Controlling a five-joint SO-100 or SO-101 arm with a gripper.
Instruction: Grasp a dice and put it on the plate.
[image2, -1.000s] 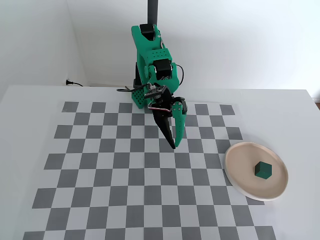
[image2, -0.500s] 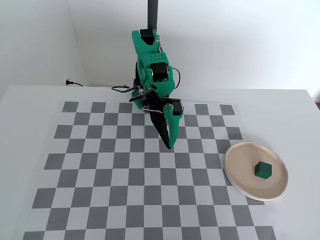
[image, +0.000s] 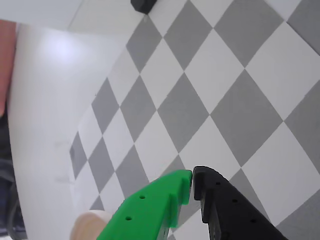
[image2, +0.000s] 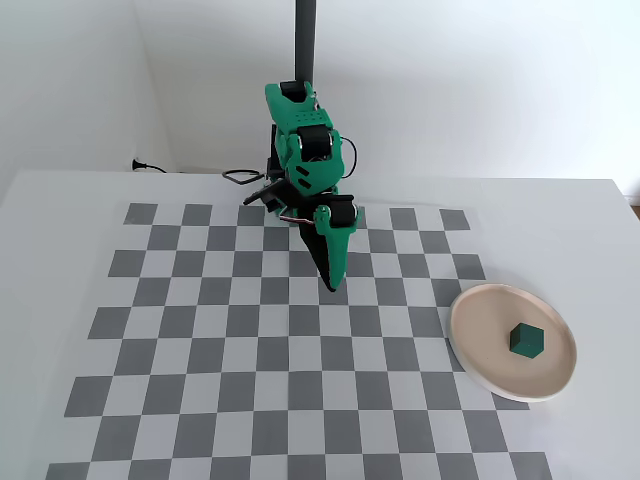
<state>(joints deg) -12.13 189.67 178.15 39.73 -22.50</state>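
The dice (image2: 526, 341) rests on the plate (image2: 478, 305) near the table's right edge, clear of the arm. The gripper (image2: 329, 286), over the checkered mat's rear centre and well apart from the plate, has pulled back toward the base and closed in the last second; its fingertips (image: 186, 180) now almost meet, holding nothing. Judgement: placement complete, arm retiring.

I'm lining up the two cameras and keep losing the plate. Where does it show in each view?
Fixed view: the plate lies at the lower right, at the checkerboard's right edge, with the dice on it.
Wrist view: only a sliver of the plate shows at the bottom edge, left of centre, beside the green jaw; the dice is not in view.
Shared landmark: the checkerboard, with the gripper over it, jaws shut.
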